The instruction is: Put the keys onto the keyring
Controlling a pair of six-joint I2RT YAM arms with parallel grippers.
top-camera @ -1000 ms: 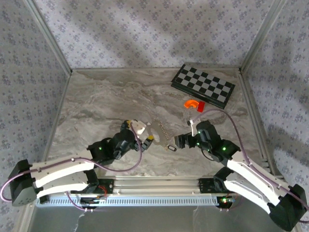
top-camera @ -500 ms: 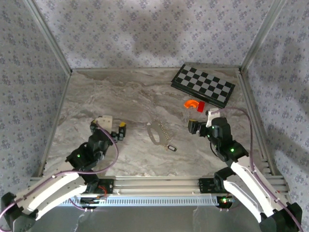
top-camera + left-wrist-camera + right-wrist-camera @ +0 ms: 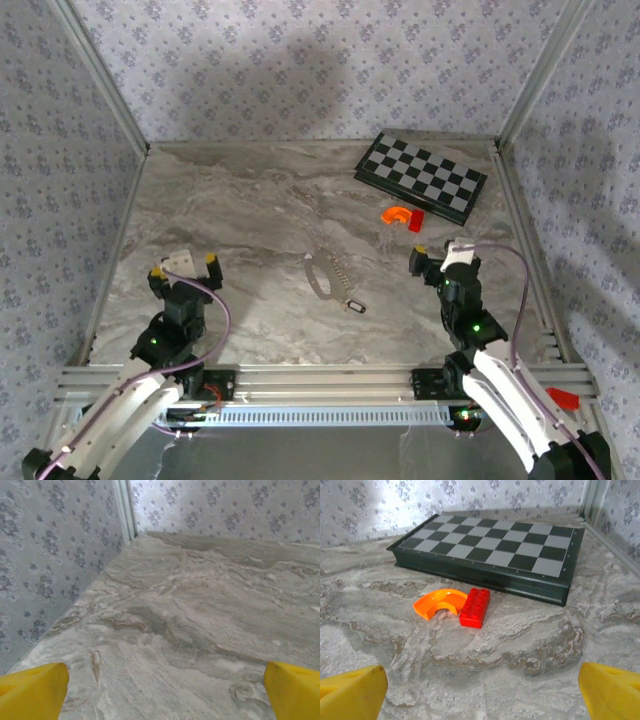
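Nearest, two end effectors, left end effector (image 3: 184, 266) and right end effector (image 3: 440, 255), both spread wide, holding nothing. Between them on the bench (image 3: 230, 200), one key (image 3: 354, 306) just beside one keyring (image 3: 320, 273), unthreaded. Farther, one orange curved piece (image 3: 397, 213) touching one red brick (image 3: 416, 222). Farthest, one folded chessboard (image 3: 421, 177), contents hidden.

Soft, even light. A broad shadow dims the wall (image 3: 320, 70) ahead of the left claw (image 3: 185, 266) and right claw (image 3: 432, 250); fingertips (image 3: 30, 690) blur.

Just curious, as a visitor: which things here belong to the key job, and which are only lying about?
For the job: the keyring, the key.
Lying about: the chessboard, the orange curved piece, the red brick.
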